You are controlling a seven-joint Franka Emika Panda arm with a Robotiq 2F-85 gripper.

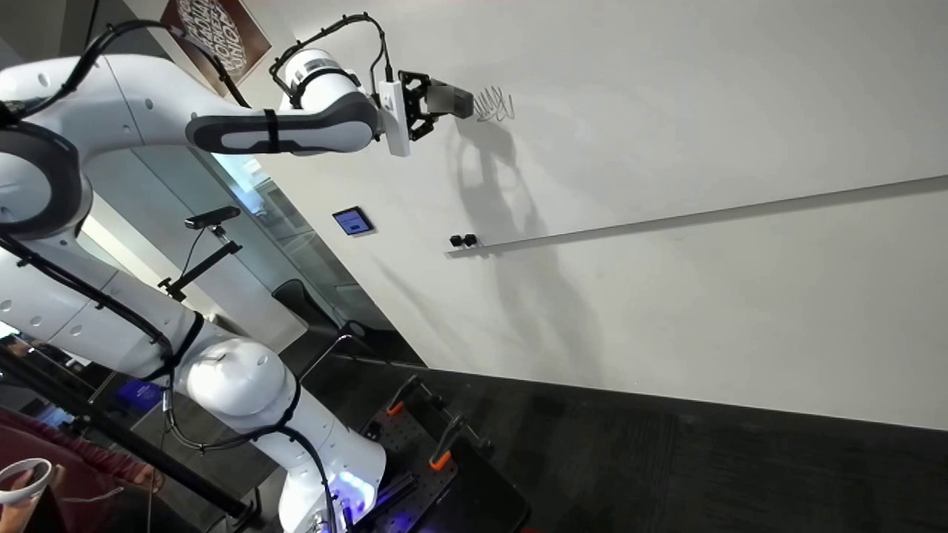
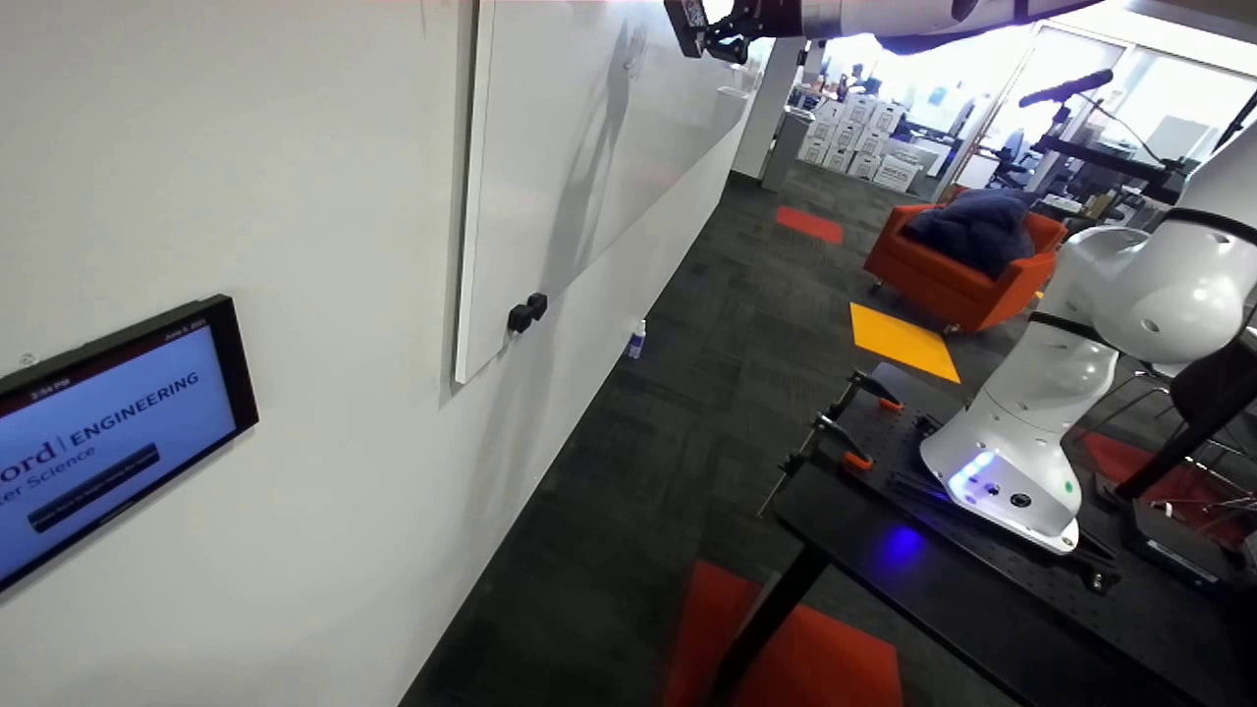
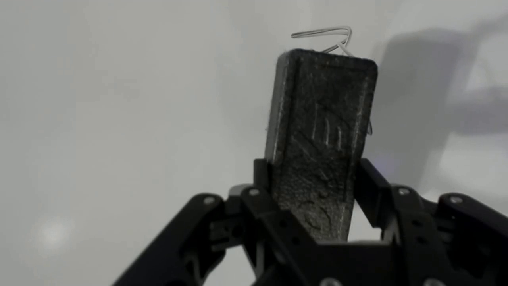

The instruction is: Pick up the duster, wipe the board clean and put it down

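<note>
The whiteboard (image 1: 666, 111) fills much of an exterior view; it is seen at a slant in an exterior view (image 2: 550, 147). My gripper (image 3: 312, 174) is shut on the dark duster (image 3: 323, 103), one finger on each long side. The duster also shows in both exterior views (image 1: 452, 101) (image 2: 686, 25), at the gripper's end, close in front of the board. I cannot tell whether it touches the board. Scribbled marks (image 1: 493, 105) lie on the board just beyond the duster. In the wrist view the duster hides part of the marks (image 3: 323, 32).
A narrow ledge (image 1: 703, 218) runs along the board's lower edge. Two small black blocks (image 1: 464, 240) sit at its end. A wall tablet (image 1: 353, 220) hangs beside the board. The arm stands on a black table (image 2: 884, 550). A spray bottle (image 2: 636, 340) stands by the wall.
</note>
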